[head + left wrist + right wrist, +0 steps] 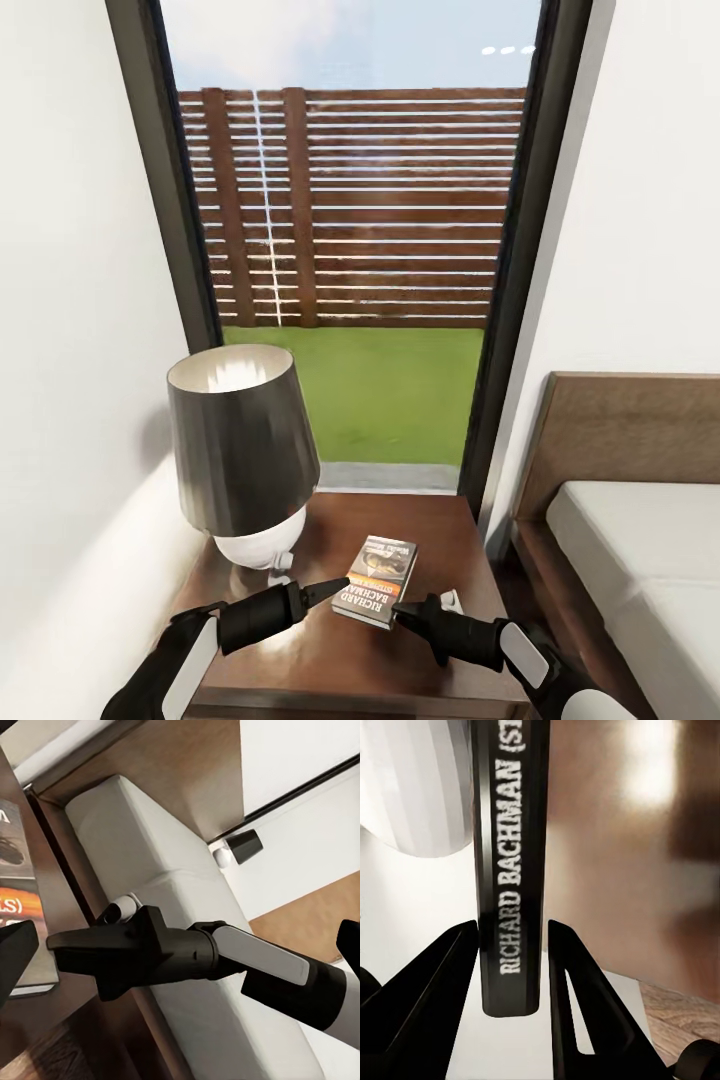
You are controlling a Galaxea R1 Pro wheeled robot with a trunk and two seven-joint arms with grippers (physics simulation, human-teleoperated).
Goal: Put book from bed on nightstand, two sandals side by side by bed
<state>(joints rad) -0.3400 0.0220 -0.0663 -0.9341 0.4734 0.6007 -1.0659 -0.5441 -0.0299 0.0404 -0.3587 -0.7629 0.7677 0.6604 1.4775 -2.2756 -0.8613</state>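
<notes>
The book with "RICHARD BACHMAN" on its spine is held by my right gripper above the front of the dark brown nightstand, beside the lamp. My right gripper is at the book's near right corner. In the right wrist view its two fingers press on either side of the spine. My left gripper hangs open just left of the book, holding nothing. The bed, with its off-white mattress, stands to the right. The sandals are out of view.
A lamp with a dark shade and white base takes up the nightstand's left half. A tall window is behind it and white walls stand on both sides. The wooden headboard rises at the right. Another small lamp stands beyond the bed.
</notes>
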